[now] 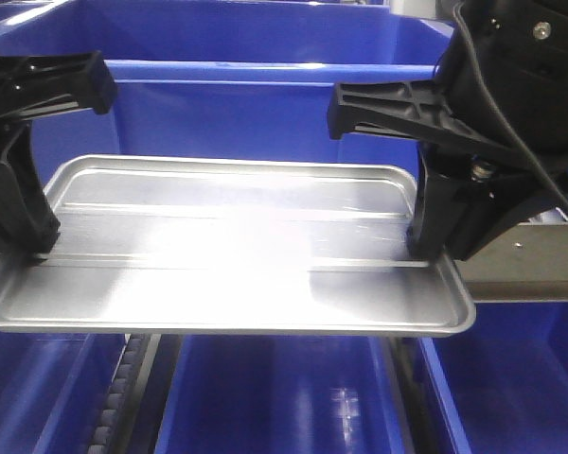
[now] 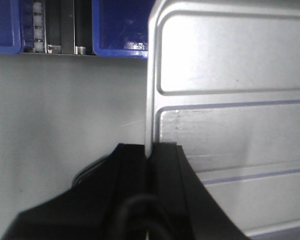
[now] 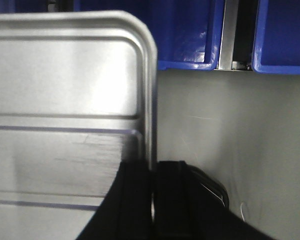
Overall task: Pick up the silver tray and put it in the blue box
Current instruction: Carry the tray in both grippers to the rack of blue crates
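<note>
Smaller blue plastic bins (image 1: pixel 275 397) sit low on the near side, with a wide, shallow silver metal tray (image 1: pixel 227 246) held above them.
Tray roughly level, w/ left gripper (image 2: pixel 150 150) clamped on its left short rim and right gripper (image 3: pixel 154 167) clamped on the right rim. It hangs just near of the large deep blue plastic crate (image 1: pixel 265 113) — not inside. Grey surface (image 2: pixel 65 110) shows below in both wrist views.

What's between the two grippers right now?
Only the tray: the left gripper clamps its left rim, the right gripper its right rim, and its base between them is bare. The front view shows this.
</note>
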You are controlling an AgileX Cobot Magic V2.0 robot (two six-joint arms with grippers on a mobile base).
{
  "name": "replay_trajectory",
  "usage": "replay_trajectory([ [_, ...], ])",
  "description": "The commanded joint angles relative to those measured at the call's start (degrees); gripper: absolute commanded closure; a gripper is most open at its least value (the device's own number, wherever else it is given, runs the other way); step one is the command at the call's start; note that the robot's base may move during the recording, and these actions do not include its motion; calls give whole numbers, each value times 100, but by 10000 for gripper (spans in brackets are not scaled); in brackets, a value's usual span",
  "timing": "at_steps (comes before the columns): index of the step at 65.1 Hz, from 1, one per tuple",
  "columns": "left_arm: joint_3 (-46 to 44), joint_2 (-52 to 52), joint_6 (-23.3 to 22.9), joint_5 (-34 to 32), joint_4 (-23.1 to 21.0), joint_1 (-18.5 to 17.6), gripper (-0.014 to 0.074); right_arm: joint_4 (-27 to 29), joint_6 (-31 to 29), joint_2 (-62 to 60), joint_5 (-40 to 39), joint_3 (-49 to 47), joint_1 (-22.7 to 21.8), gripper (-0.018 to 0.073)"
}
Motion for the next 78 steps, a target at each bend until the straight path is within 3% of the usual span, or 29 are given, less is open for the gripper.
replay_trajectory([
  [1,-110,-161,20,129,273,-22,700,-330,-43,-188,101,-120,-50,500],
  [70,-110,-161,20,-130,361,-22,700,-330,-43,-181,-126,-135,-50,500],
  [78,-424,-161,20,37,301,-22,700,-234,-43,-222,114,-466,-56,500],
])
